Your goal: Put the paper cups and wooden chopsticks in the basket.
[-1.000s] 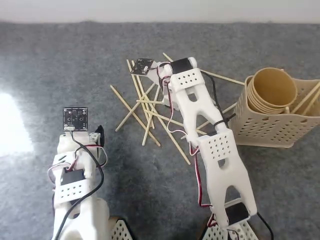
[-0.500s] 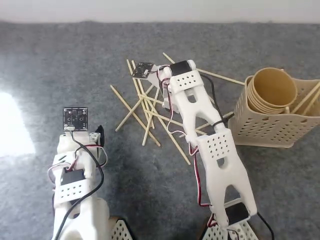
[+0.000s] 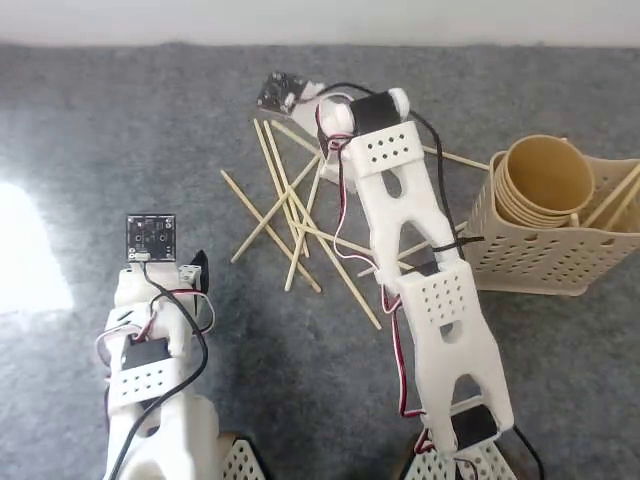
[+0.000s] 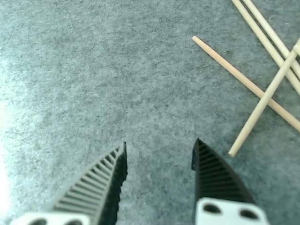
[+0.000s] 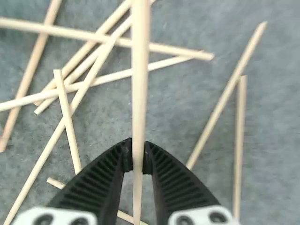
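Nearest, at the left of the grey surface [image 3: 80, 130]: the left arm [image 3: 150, 370] folded back, with the left tool [image 4: 161, 143] spread wide over bare pile and nothing between its ribbed black fingers [image 4: 110, 180]. Just beyond that tool and apart from it, the ends of a few loose chopsticks [image 4: 248, 84], lying flat, one crossed over another.

Farther out, mid-surface: the main scatter of loose chopsticks [image 3: 290, 215], criss-crossed and overlapping, lying between the left arm and the basket [image 3: 560, 260].

Level with the scatter, at the right: the pale perforated basket, upright on the surface. Inside, a nested stack of tan paper cups [image 3: 545, 180], mouths up, in the end nearer the right arm [image 3: 400, 200]. Beside the stack, toward the basket's outer end, the stowed chopsticks [image 3: 615, 200], leaning on a slant with tips above the rim.

From the near right to the far middle: the right arm stretched long across the scatter, wrist over its far end. There, the right tool [image 5: 137, 142] pinched narrow on a single held chopstick [image 5: 139, 70], gripped partway along its shaft between the black fingertips. Stick in line with the tool, one end running out ahead of the tips and the other back between the fingers. Beneath it, more of the loose chopsticks, fanned at angles on the surface, several touching or overlapping, two lying apart to one side.
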You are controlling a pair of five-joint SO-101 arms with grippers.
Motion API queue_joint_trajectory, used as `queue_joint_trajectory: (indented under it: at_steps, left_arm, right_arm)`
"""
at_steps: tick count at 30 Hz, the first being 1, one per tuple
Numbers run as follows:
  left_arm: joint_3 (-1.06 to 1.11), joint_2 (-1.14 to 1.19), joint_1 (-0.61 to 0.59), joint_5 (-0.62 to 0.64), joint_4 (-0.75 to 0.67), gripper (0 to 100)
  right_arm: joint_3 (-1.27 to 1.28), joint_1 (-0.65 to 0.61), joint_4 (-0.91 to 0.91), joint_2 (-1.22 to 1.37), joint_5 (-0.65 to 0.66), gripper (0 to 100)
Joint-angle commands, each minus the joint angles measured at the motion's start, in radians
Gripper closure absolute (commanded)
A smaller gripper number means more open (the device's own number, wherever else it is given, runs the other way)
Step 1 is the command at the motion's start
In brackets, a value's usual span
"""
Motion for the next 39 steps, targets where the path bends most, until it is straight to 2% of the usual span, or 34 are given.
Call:
queue_joint_trajectory:
  at_steps: [1,8,16,23,34,39]
  left_arm:
    - [-0.008,-0.017,0.012,-0.009,-0.023,79]
    - [-0.008,-0.017,0.012,-0.009,-0.023,79]
    - [-0.008,-0.017,0.012,-0.009,-0.023,79]
    - [-0.007,-0.017,0.012,-0.009,-0.023,79]
    - [-0.007,-0.017,0.012,-0.009,-0.023,79]
    - [-0.007,-0.017,0.012,-0.009,-0.023,79]
  right_arm:
    - [0.018,-0.008,0.044,-0.156,-0.017,99.1]
    - [0.083,0.008,0.042,-0.314,-0.064,99.1]
    - [0.218,0.016,0.042,-0.495,-0.031,99.1]
    - [0.232,0.042,0.044,-0.664,-0.029,99.1]
    - [0.232,0.211,0.041,-0.934,-0.023,99.1]
    - [0.227,0.332,0.038,-1.01,-0.023,99.1]
